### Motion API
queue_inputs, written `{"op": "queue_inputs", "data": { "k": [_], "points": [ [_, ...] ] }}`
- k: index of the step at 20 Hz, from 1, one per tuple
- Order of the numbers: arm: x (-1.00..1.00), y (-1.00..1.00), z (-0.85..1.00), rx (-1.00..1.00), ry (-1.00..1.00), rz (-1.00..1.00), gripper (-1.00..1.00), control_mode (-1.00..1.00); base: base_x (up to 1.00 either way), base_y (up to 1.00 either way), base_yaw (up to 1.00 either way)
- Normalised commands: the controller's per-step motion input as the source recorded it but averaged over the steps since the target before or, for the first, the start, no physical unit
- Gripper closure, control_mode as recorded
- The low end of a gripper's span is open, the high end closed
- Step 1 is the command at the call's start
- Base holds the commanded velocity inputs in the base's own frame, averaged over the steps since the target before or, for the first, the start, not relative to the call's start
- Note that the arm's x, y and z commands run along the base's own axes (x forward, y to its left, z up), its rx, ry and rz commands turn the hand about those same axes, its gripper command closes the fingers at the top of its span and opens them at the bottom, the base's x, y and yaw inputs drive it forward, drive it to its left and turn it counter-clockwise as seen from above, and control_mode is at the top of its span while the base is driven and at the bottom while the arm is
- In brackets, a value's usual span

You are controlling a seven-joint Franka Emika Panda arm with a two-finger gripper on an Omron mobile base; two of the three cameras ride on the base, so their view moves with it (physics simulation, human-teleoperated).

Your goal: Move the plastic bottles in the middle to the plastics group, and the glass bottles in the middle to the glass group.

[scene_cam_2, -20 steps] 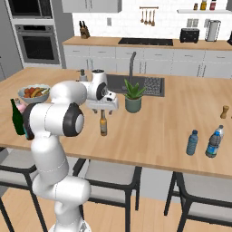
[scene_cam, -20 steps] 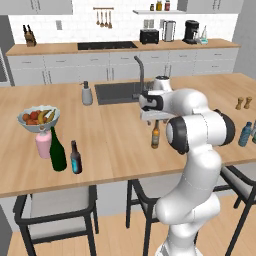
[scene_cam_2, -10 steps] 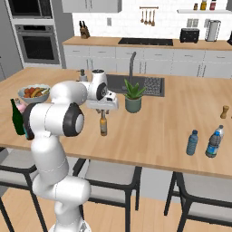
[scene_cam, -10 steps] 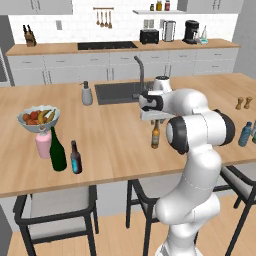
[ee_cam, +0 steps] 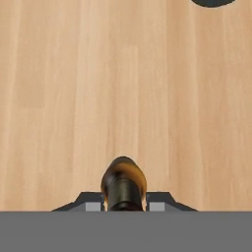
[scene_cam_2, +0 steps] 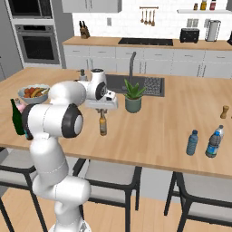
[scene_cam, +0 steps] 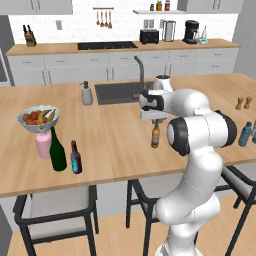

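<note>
The amber-brown glass bottle (scene_cam: 155,136) (scene_cam_2: 103,126) stands upright on the island counter's middle. My gripper (scene_cam: 156,121) (scene_cam_2: 103,111) comes straight down over it and is shut on its neck. In the hand view the bottle's top (ee_cam: 123,183) sits between my two fingertips (ee_cam: 91,203). At the counter's left end, the tall green wine bottle (scene_cam: 57,150) (scene_cam_2: 17,118) has the dark blue-labelled bottle (scene_cam: 75,157) right beside it. Two blue plastic bottles (scene_cam_2: 192,142) (scene_cam_2: 214,141) stand close together at the right end, one also seen as the blue plastic bottle (scene_cam: 245,134).
A fruit bowl (scene_cam: 38,119) and a pink container (scene_cam: 43,145) sit by the wine bottle. Behind my arm are the sink (scene_cam: 117,92), its faucet (scene_cam: 139,70), a soap dispenser (scene_cam: 87,93) and a potted plant (scene_cam_2: 133,97). Shakers (scene_cam: 243,103) stand far right. Stools line the front edge.
My fingers have shut on the amber bottle's neck. The arm and the bottle stay where they were.
</note>
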Motion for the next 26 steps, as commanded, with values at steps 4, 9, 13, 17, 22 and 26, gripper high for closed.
{"op": "queue_inputs", "data": {
  "k": [4,9,13,17,22,26],
  "points": [
    [-0.46,0.5,0.28,0.0,-0.06,0.21,1.0,-1.0,0.0,0.0,0.0],
    [-0.4,0.77,0.23,0.0,-0.01,0.25,1.0,-1.0,0.0,0.0,0.0],
    [-0.31,0.86,0.17,0.0,0.0,0.25,1.0,-1.0,0.0,0.0,0.0],
    [-0.25,0.86,0.1,0.0,0.0,0.25,1.0,-1.0,0.0,0.0,0.0],
    [-0.14,0.83,0.02,0.0,0.0,0.26,1.0,-1.0,0.0,0.0,0.0],
    [0.0,0.71,0.0,0.0,0.0,0.22,1.0,-1.0,0.0,0.0,0.0]
  ]
}}
